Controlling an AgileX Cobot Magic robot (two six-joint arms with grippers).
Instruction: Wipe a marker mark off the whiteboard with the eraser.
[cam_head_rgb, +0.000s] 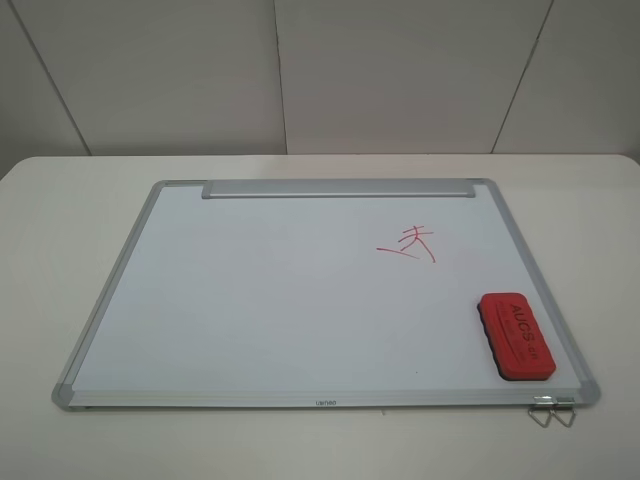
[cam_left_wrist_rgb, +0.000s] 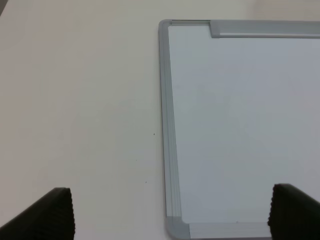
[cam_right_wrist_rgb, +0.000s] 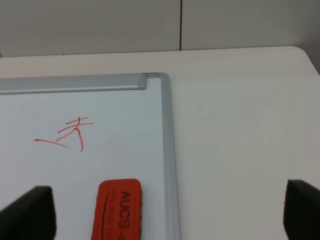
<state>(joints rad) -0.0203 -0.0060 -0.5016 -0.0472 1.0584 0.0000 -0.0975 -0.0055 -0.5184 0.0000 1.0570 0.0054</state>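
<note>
Red rectangular eraser (cam_head_rgb: 516, 335) with dark felt base, lying on the near right corner of the silver-framed whiteboard (cam_head_rgb: 130, 260), long axis running near-to-far, just ahead of the empty, wide-spread right gripper (cam_right_wrist_rgb: 170, 210), near side of the red marker mark (cam_head_rgb: 409, 243); left gripper (cam_left_wrist_rgb: 170, 212) likewise spread, farther off.

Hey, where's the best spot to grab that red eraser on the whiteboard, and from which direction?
Probably across the eraser's two long sides near its middle, coming straight down from above. It lies flat, lettering up, on the whiteboard, its long axis skewed to the near frame, so the wrist should turn to match. The right claw, open, is the nearer one.
</note>
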